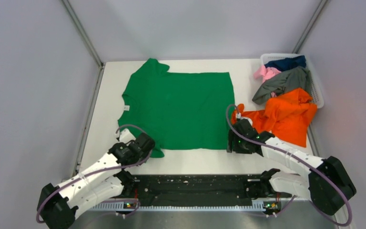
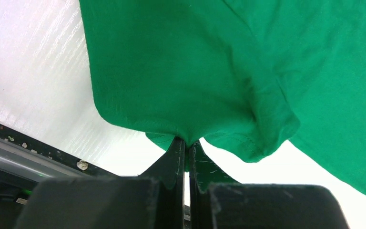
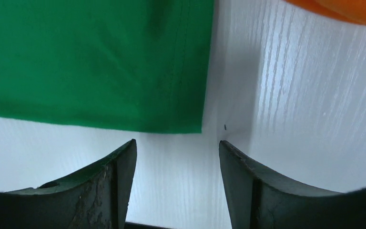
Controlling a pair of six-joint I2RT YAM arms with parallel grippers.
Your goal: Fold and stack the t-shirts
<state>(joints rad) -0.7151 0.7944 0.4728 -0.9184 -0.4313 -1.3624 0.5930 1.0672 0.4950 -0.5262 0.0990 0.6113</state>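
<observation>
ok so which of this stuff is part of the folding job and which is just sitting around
Part of the job: green t-shirt, orange t-shirt, grey t-shirt, navy t-shirt, pink t-shirt.
Just lying about: white basket.

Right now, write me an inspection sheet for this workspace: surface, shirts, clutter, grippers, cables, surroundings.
Surface: white table, no stains seen.
Job's things: green t-shirt spread flat, unfolded; orange t-shirt spilling from the basket onto the table; grey t-shirt, navy t-shirt and pink t-shirt heaped in the basket.
Clutter: white basket at the far right corner.
Grippers: left gripper pinches the green shirt at its near sleeve; right gripper open, just short of the near hem corner, not touching.
Cables: purple cables loop along both arms, clear of cloth.
Surroundings: grey walls.
</observation>
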